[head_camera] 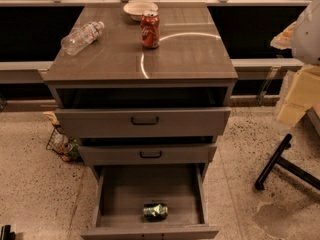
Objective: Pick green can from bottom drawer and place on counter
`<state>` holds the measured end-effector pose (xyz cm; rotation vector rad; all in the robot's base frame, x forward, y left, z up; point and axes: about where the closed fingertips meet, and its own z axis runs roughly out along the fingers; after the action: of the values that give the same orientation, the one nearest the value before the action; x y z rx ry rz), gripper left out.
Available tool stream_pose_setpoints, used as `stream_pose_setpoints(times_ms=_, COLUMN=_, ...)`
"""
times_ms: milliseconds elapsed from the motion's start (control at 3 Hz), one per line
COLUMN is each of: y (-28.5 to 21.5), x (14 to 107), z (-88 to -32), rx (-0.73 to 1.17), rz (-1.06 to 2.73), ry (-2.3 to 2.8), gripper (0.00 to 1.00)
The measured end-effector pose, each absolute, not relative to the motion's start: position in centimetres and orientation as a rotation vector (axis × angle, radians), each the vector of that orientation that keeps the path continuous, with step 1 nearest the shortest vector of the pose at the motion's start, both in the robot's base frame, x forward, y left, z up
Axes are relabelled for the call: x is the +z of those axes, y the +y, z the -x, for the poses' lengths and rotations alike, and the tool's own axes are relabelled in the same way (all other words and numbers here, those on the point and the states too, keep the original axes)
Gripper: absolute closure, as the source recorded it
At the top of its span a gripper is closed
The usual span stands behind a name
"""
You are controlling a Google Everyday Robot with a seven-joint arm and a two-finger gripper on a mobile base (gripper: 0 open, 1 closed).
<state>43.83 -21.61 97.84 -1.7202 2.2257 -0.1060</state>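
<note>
The green can (155, 211) lies on its side near the front of the open bottom drawer (115, 194), the lowest of three grey drawers. The counter (190, 54) is the glossy grey-brown cabinet top with a curved light reflection. A red soda can (150, 29) stands upright on it near the back. My gripper is only partly in view at the right edge, well away from the drawer.
A clear plastic bottle (82, 37) lies on the counter's left side and a white bowl (140, 9) sits at its back. The two upper drawers (145, 120) stand partly open. A black chair leg (272, 164) and my gripper's yellow finger (300, 94) are at the right, and a wire basket (62, 144) is on the floor at the left.
</note>
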Motion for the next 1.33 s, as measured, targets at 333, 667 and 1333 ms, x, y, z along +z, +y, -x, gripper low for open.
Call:
stream_pose_setpoints(times_ms=333, y=-21.6, x=97.8, z=-43.8, rx=-0.106, rz=1.72, ry=2.226, gripper=0.0)
stream_pose_setpoints(times_ms=667, y=-21.4, x=96.4, z=-44.8, rx=-0.064, rz=1.729, ry=2.177, gripper=0.0)
stream_pose_setpoints(times_ms=1333, y=-18.6, x=87.5, z=-47.4, rx=0.079, rz=1.795, ry=1.981, gripper=0.0)
